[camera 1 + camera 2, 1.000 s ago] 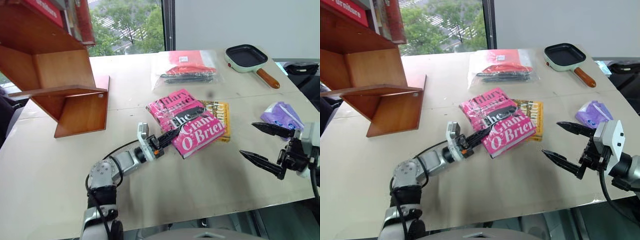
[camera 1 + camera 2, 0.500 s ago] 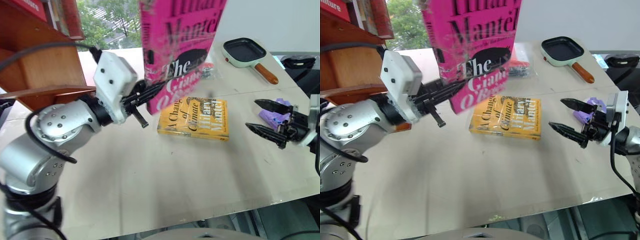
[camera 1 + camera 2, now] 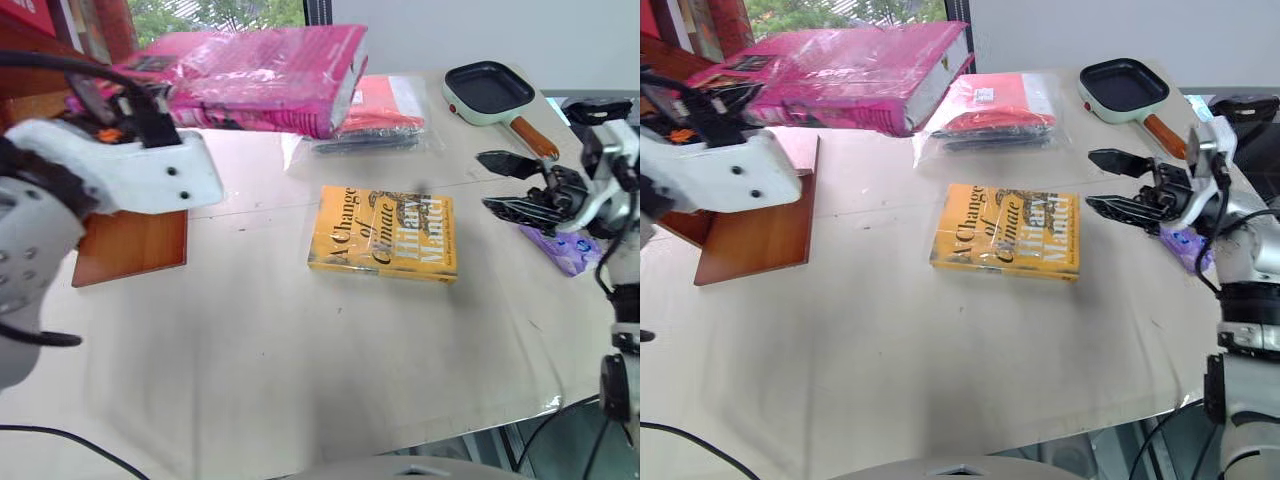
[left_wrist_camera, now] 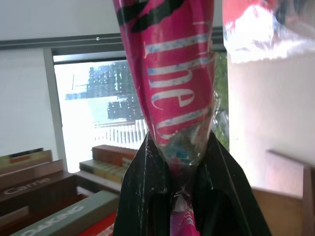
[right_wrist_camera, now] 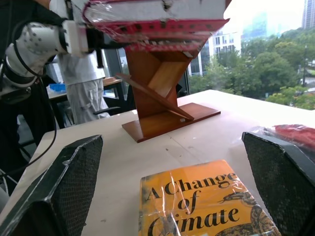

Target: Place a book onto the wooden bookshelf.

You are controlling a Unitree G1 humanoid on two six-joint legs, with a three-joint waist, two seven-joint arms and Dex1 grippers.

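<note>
Holding the book (image 3: 262, 78) up in the air w/ the left gripper (image 4: 183, 167), the robot is carrying it flat, near level, at the upper left of the head view, beside the wooden bookshelf (image 3: 758, 222). In the left wrist view the two black fingers (image 4: 145, 187) are pinching tight on one edge of the pink cover, plastic wrap bunched between them. That is the main worry: a thick paperback is being gripped by one edge only, most of its weight hanging out past the jaws, so it could be sagging or pivoting in the grip, and the slick wrap may be letting it slide out before it reaches a board. Also, the shelf boards are slanted and some slots are already looking full of other books (image 4: 54, 216), so a book coming in flat could be catching a board edge or knocking the unit, which is just standing on the table (image 3: 300, 350). The right gripper (image 3: 512, 183) is hanging at the right of the frame, jaws wide apart, nothing in them, near the purple bag (image 3: 560, 250) and just beside the yellow-orange book (image 3: 383, 232); if it is drifting lower it could be nudging those. The pan (image 3: 495, 100) and the red packet (image 3: 372, 115) are lying at the top, well apart from the shelf, prob. no issue.
</note>
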